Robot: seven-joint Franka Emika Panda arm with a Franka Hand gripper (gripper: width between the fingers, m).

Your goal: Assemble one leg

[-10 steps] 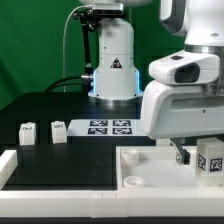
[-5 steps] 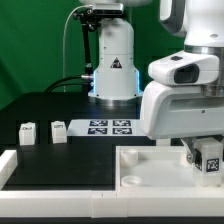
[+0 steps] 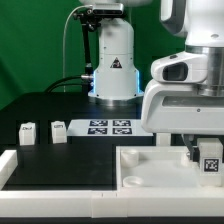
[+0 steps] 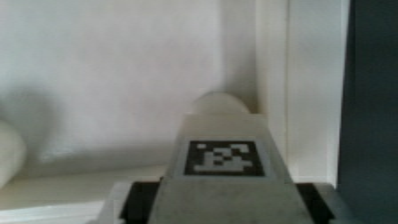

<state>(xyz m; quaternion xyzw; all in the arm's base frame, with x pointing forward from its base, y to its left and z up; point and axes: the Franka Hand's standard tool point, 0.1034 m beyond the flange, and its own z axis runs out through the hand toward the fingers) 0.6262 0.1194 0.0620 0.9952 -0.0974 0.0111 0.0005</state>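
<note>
My gripper (image 3: 207,162) is shut on a white leg (image 3: 211,158) with a black-and-white tag. It holds the leg low over the large flat white panel (image 3: 150,165) at the exterior view's right edge. In the wrist view the leg (image 4: 224,150) fills the middle between the two dark fingers (image 4: 141,200), its tip pointing at the panel's surface (image 4: 107,90). Two more legs (image 3: 27,133) (image 3: 58,130) stand on the black table at the exterior view's left. The fourth leg shows partly behind the panel, below the gripper's hand.
The marker board (image 3: 108,126) lies at the table's middle back, in front of the arm's base (image 3: 113,75). A white rail (image 3: 8,165) runs along the front left. A round hole (image 3: 132,182) shows in the panel's near corner.
The gripper with the leg has turned a little in place over the panel. The other legs have not moved.
</note>
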